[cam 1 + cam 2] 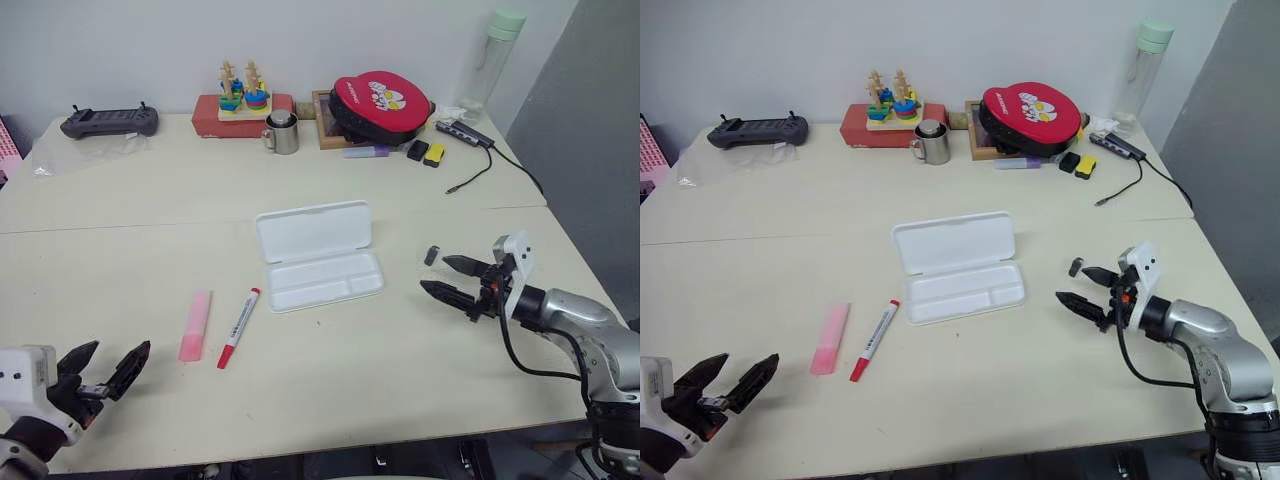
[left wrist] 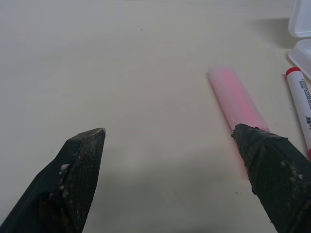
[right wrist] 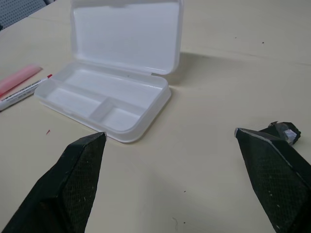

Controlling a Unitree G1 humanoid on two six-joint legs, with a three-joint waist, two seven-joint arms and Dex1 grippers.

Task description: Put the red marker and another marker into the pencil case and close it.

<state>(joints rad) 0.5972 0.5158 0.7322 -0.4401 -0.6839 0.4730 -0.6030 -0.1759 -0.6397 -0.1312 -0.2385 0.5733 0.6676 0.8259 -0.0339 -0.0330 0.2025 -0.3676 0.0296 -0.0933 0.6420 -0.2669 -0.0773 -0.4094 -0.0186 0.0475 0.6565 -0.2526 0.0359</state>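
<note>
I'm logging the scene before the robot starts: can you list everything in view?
pencil case: 1, white, open, mid-table
red marker: 1, white with red cap, left of case
pink highlighter: 1, beside red marker
small dark object: 1, near right gripper
controller: 1, dark, far left
stacking toy: 1, multicoloured, on red box
metal mug: 1
red round case: 1
bottle: 1, green-capped
left gripper: open, empty
right gripper: open, empty
</note>
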